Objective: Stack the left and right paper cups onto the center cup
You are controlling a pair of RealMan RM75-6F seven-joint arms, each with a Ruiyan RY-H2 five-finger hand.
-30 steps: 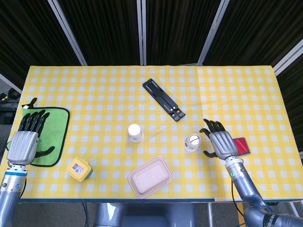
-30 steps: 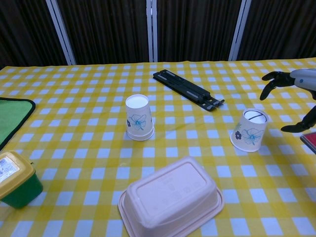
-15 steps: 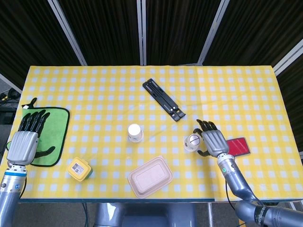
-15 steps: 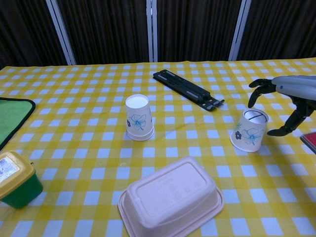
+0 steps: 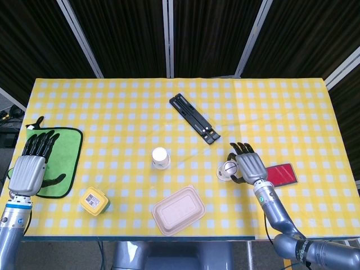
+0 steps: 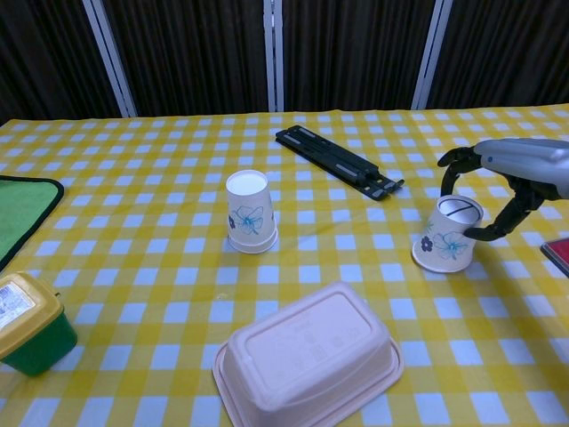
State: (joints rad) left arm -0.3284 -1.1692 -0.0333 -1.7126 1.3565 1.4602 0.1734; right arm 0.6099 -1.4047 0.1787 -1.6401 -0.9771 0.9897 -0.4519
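An upside-down paper cup (image 5: 160,157) with a blue flower print (image 6: 248,212) stands at the table's middle. A second printed cup (image 5: 226,170) sits to its right, tipped slightly (image 6: 447,235). My right hand (image 5: 248,166) curves around this cup from the right. Its fingers (image 6: 450,163) arch above the cup's top, and the thumb touches the cup's side, but it has no firm grip. My left hand (image 5: 27,169) hovers with its fingers spread over the green cloth at the far left, holding nothing. The chest view does not show the left hand.
A black folding bar (image 5: 194,118) lies behind the cups. A beige lidded food box (image 5: 178,210) sits near the front edge. A yellow-and-green tub (image 5: 94,201) stands front left beside a green cloth (image 5: 67,149). A red card (image 5: 282,172) lies by my right wrist.
My right hand moved left from beside the red card to the right cup and curled around it. The cup shifted slightly left. My left hand stayed still.
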